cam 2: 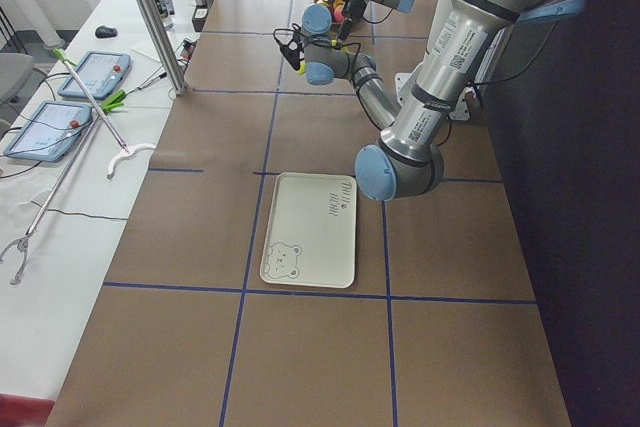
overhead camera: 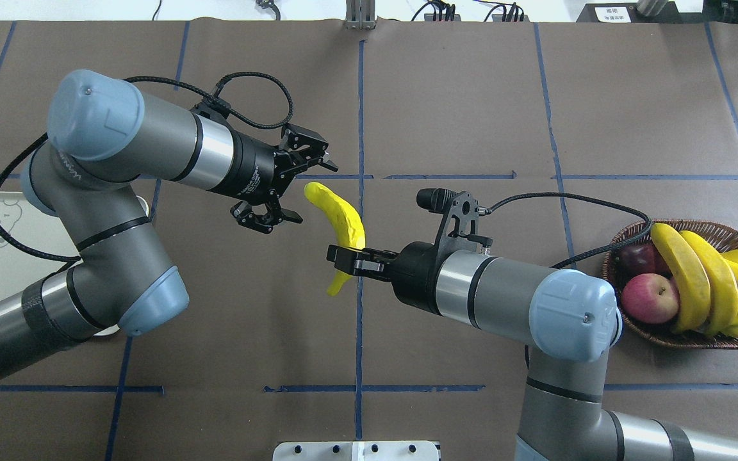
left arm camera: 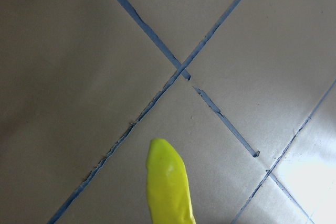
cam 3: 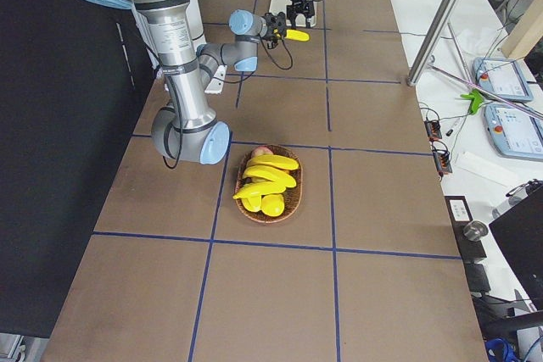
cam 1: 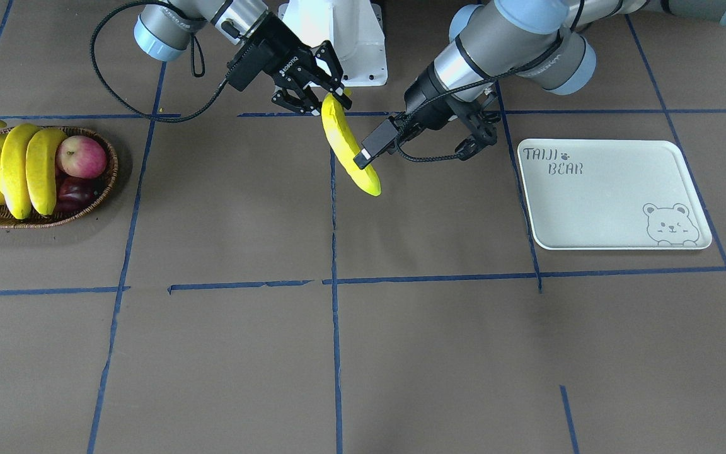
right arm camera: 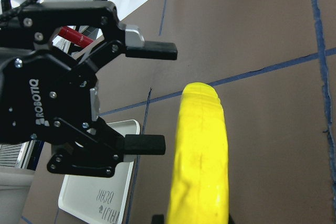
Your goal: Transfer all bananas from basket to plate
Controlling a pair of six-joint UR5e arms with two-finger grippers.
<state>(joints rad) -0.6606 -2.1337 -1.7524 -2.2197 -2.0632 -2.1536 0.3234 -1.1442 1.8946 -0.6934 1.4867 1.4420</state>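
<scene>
Right claw (overhead camera: pixel 346 258) clamped on one banana (overhead camera: pixel 342 214), held clear of the table (overhead camera: pixel 446 96) at centre. Left claw (right arm camera: pixel 167 97) has jaws spread, just beside that banana's far tip. Three bananas (cam 1: pixel 19 167) lie in basket (cam 1: pixel 89 205); plate (cam 1: pixel 609 195) well apart

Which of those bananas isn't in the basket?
The banana gripped by the right tool, held above the table's middle. The other bananas lie in the basket.

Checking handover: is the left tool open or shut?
Open: left tool's fingers stand spread, clear of the banana, which the right tool holds.
</scene>
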